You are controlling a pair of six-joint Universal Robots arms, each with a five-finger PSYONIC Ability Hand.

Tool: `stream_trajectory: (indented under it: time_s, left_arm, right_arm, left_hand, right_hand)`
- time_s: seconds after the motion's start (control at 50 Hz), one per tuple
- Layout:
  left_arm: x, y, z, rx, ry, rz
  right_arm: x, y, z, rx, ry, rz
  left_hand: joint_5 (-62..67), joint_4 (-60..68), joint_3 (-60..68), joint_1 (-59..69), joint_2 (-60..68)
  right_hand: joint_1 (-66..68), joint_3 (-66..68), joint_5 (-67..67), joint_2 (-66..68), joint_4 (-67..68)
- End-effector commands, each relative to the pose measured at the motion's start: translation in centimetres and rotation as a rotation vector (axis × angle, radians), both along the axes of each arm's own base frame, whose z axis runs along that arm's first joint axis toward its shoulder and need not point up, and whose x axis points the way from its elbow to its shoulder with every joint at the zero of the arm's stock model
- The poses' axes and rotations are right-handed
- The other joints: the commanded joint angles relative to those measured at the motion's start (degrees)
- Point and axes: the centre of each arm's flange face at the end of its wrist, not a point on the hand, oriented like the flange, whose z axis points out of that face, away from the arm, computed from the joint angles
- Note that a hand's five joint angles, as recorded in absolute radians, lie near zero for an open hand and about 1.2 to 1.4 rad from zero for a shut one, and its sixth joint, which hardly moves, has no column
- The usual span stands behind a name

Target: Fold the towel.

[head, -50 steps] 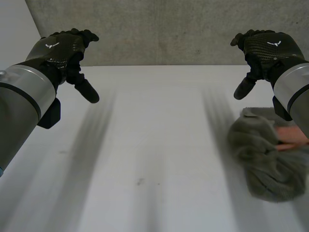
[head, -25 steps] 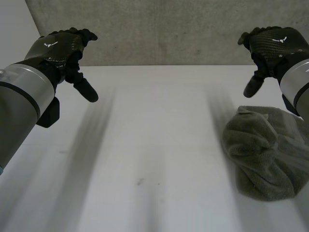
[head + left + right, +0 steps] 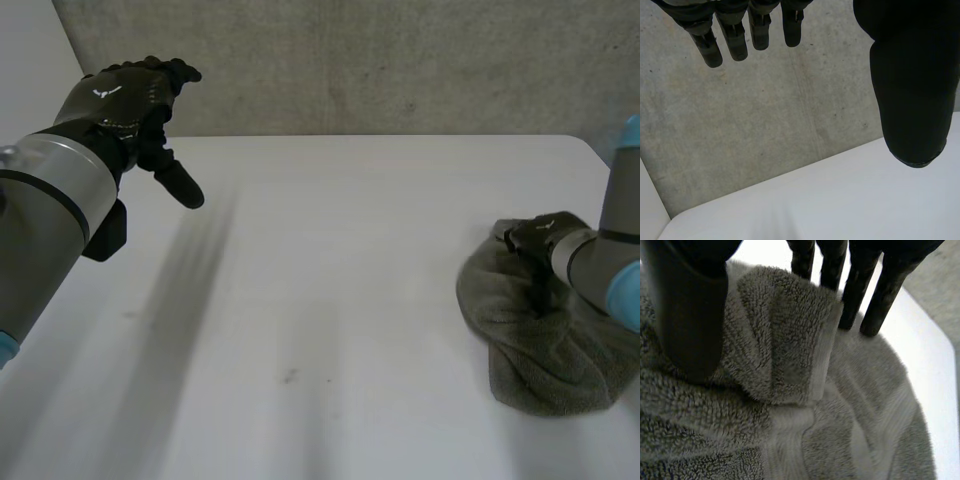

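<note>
A crumpled grey-green towel (image 3: 540, 350) lies in a heap near the table's right edge. My right hand (image 3: 545, 232) is down on the far part of the heap. In the right wrist view its straight fingers (image 3: 855, 290) touch the towel (image 3: 790, 365) on one side of a raised fold and the thumb (image 3: 690, 315) rests on the other side, a wide gap between them, so the hand is open. My left hand (image 3: 125, 100) hovers high above the table's far left, open and holding nothing, its fingers (image 3: 735, 35) straight and thumb (image 3: 910, 85) spread apart.
The white table (image 3: 330, 300) stretches bare between the two arms. A concrete wall (image 3: 350, 60) runs along its far edge. The table's far right corner (image 3: 585, 145) lies just beyond the towel.
My right hand has dropped from above the table's far right down onto the towel, and its fingers have begun to close in. The towel shifted slightly left. The left hand has stayed put.
</note>
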Motion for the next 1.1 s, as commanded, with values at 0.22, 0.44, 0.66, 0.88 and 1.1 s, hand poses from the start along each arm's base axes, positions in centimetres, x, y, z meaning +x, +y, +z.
stream_trajectory:
  time_s: [0.22,0.44,0.66,0.88,1.1]
  left_arm:
    - [-4.1,0.0,-7.0,0.122,-0.062,-0.182]
    - [-0.6,-4.9,-6.0,0.058,-0.017,-0.035]
    - [0.2,-5.8,-5.6,0.046,-0.010,-0.004]
    - [0.2,-5.6,-5.6,0.050,-0.013,-0.009]
    - [-0.7,-3.9,-7.0,0.102,-0.042,-0.049]
  right_arm:
    - [3.7,0.2,6.0,-0.340,-0.203,0.090]
    - [13.9,10.1,5.2,-0.144,-0.536,0.538]
    - [18.5,16.0,1.5,0.036,-0.578,0.684]
    - [16.1,13.9,4.0,-0.047,-0.557,0.547]
    - [7.4,7.7,4.1,-0.049,-0.505,0.238]
  left_hand:
    - [-1.4,0.5,0.5,0.4,0.6]
    - [-1.4,0.5,0.5,0.4,0.6]
    - [-1.4,0.5,0.5,0.4,0.6]
    - [-1.4,0.5,0.5,0.4,0.6]
    - [-1.4,0.5,0.5,0.4,0.6]
  right_hand:
    - [46.3,47.3,46.4,47.3,47.5]
    - [46.3,47.3,46.4,47.3,47.5]
    - [46.3,47.3,46.4,47.3,47.5]
    - [-23.7,-22.7,-23.6,-22.7,-22.5]
    - [-23.7,-22.7,-23.6,-22.7,-22.5]
